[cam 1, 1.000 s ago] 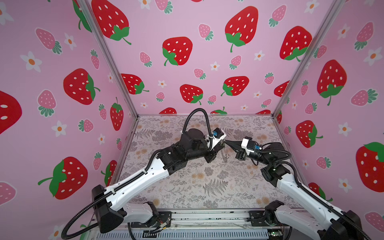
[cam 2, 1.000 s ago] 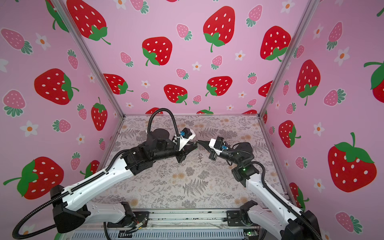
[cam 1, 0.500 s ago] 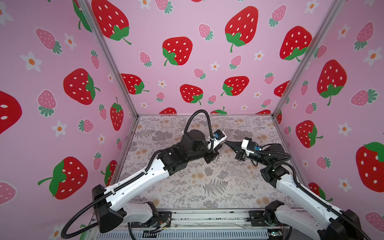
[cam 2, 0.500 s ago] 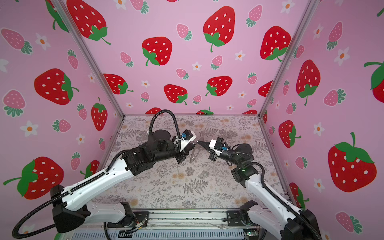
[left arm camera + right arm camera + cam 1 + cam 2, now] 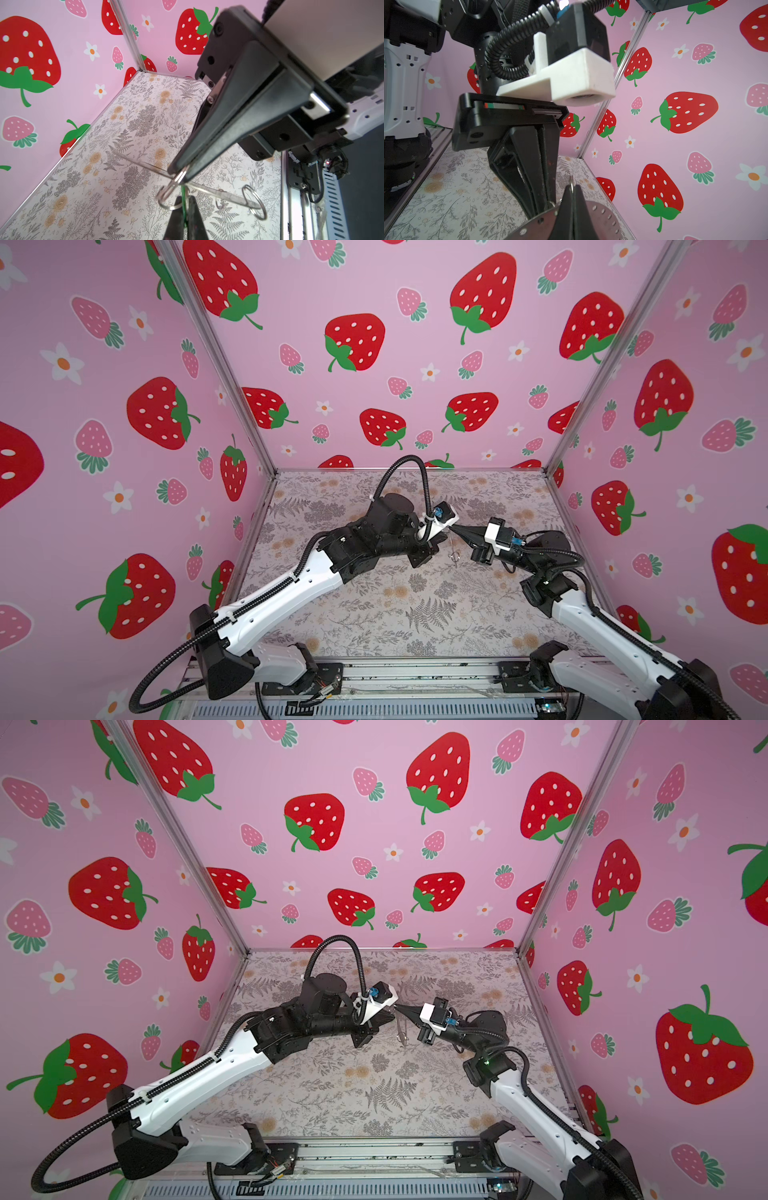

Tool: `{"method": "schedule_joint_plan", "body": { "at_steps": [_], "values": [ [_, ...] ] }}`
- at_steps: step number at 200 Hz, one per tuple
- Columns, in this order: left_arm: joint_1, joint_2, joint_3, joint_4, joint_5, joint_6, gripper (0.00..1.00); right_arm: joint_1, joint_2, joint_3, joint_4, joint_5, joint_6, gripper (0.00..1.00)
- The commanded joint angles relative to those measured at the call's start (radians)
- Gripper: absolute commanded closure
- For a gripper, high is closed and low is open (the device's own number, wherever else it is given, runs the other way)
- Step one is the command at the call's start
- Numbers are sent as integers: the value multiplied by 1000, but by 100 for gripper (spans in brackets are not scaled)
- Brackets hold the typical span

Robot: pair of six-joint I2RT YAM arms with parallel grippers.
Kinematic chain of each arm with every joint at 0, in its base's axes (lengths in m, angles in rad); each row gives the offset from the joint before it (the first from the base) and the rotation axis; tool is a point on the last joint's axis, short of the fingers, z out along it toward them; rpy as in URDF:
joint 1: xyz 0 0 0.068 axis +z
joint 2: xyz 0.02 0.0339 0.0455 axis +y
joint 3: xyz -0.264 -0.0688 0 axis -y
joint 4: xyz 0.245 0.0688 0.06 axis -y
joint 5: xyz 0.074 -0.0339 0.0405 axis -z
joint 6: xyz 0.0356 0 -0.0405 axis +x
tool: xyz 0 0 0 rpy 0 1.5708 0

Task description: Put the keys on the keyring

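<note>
The left pincer [image 5: 179,174] is pinched shut on what looks like the thin bright green plastic key, seen edge-on. The right pincer [image 5: 185,198] is clamped on the rim of the keyring. The flat grey holed metal keyring [image 5: 604,214] hangs at their tips, above the floral desk [image 5: 135,124]. The step calls for a steady loop and the key fed slowly along the wire. No writing is readable.

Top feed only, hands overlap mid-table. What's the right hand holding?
Observer: the right hand is shut on the rim of the keyring, clear in the right wrist view.
Operator: left hand?
Observer: the left hand pinches a thin green key, seen edge-on in the left wrist view.
Operator: threaded?
Observer: cannot tell; the key's end is close by a wire loop at the keyring's edge.
</note>
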Motion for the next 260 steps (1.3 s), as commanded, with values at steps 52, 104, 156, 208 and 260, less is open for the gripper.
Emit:
{"method": "schedule_joint_plan", "body": {
  "at_steps": [52, 104, 156, 208, 260],
  "values": [
    [18, -65, -6, -27, -30, 69, 64, -10, -25, -12, 60, -39, 8, 100],
    [39, -147, -41, 34, 12, 215, 64, -11, -6, -8, 67, -90, 22, 100],
    [43, -91, -4, 49, 89, 238, 68, -10, 2, -3, 99, -130, 62, 100],
    [43, -78, -2, 74, 98, 230, 71, -10, 8, -1, 79, -150, 57, 100],
    [43, -74, -6, 74, 116, 233, 78, -10, 14, 5, 78, -163, 60, 100]
  ]
}}
